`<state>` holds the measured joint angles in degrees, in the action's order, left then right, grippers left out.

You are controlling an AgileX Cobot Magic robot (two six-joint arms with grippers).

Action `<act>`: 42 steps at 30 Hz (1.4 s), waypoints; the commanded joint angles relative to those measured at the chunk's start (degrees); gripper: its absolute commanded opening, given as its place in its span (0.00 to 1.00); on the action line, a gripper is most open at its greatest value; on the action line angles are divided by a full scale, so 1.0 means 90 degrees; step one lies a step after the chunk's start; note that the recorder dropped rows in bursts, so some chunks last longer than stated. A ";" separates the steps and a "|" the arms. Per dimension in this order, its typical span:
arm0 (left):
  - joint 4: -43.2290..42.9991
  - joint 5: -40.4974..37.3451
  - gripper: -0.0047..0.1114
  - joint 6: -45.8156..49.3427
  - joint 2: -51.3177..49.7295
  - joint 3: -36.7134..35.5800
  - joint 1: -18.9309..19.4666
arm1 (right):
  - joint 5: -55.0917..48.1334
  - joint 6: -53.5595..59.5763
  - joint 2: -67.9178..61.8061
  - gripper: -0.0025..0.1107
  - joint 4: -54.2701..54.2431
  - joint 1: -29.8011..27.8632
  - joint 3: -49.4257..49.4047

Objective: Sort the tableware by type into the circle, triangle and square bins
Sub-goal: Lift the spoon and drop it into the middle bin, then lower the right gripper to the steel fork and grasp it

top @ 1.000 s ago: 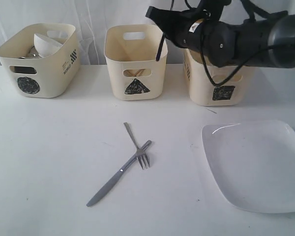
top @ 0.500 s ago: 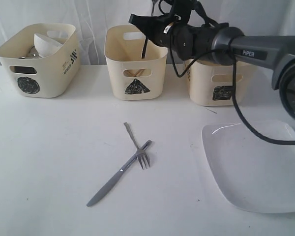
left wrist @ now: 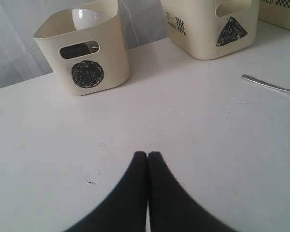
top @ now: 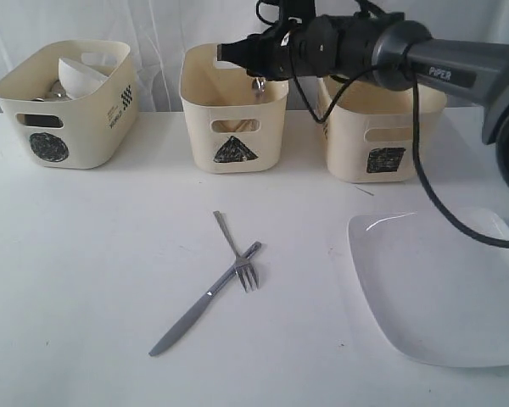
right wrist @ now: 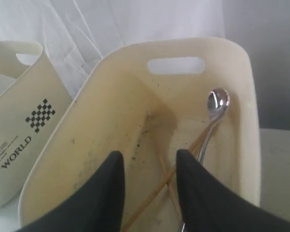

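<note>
Right fingers (right wrist: 111,183) hang open and empty over the triangle tub (top: 234,110), spoon (right wrist: 216,104) leaning inside on its wall (left fingers (left wrist: 135,193) pinched shut over the table (left wrist: 208,135)), so backing out low could clip the rim and shove that light tub.

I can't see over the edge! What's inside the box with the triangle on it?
In the triangle tub a steel spoon leans against the wall and wooden chopsticks lie on the bottom. The right gripper hides part of the floor.
</note>
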<state>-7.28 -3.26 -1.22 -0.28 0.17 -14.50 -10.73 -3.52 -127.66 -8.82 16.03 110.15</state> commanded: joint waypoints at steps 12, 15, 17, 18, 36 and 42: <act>0.0044 0.0023 0.04 -0.0012 0.0032 -0.0019 -0.0033 | -0.2459 0.1596 0.2437 0.32 0.0404 0.0390 -0.2798; 0.0044 0.0023 0.04 -0.0012 0.0032 -0.0019 -0.0033 | -0.2911 0.1609 0.2363 0.32 0.0597 0.0763 -0.2848; 0.0044 0.0023 0.04 -0.0012 0.0032 -0.0019 -0.0033 | -0.2969 0.1609 0.2221 0.35 0.0670 0.0999 -0.2848; 0.0044 0.0023 0.04 -0.0012 0.0032 -0.0019 -0.0033 | -0.2986 0.1588 0.2149 0.37 0.0670 0.1076 -0.2848; 0.0044 0.0023 0.04 -0.0012 0.0032 -0.0019 -0.0033 | -0.3074 0.1465 0.0965 0.43 0.1293 0.1527 -0.2826; 0.0044 0.0023 0.04 -0.0012 0.0032 -0.0019 -0.0033 | -0.2974 0.1477 0.0918 0.43 0.1293 0.1572 -0.2782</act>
<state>-7.28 -3.26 -1.22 -0.28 0.17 -14.50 -38.14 9.74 -119.54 2.24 29.78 84.73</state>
